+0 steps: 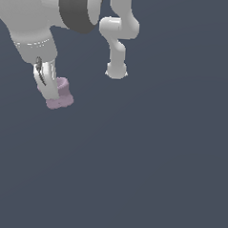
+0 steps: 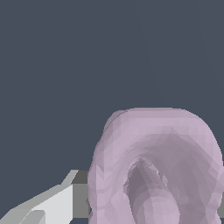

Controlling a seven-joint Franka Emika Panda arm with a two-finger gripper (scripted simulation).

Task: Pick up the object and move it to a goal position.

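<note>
1. Here, in the exterior view, the gripper [image 1: 51,90] straddles a pale lilac spool [image 1: 61,94] at upper left on the dark surface [image 1: 146,165].
2. In the wrist view, the spool [image 2: 157,157] fills the lower right of the frame beside one finger [image 2: 52,205]; whether the jaws clamp it, I cannot tell. It looks light, rigid and smooth; the narrower waist seems the best hold.

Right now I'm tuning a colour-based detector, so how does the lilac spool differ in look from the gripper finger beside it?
The spool is pale lilac-pink, while the finger is white and grey. The spool is rounded, with a flared rim and a hollow centre; the finger is flat-sided and angular. In the exterior view the spool is short and squat, while the finger is long and narrow. Both are matte, untextured renders.
</note>
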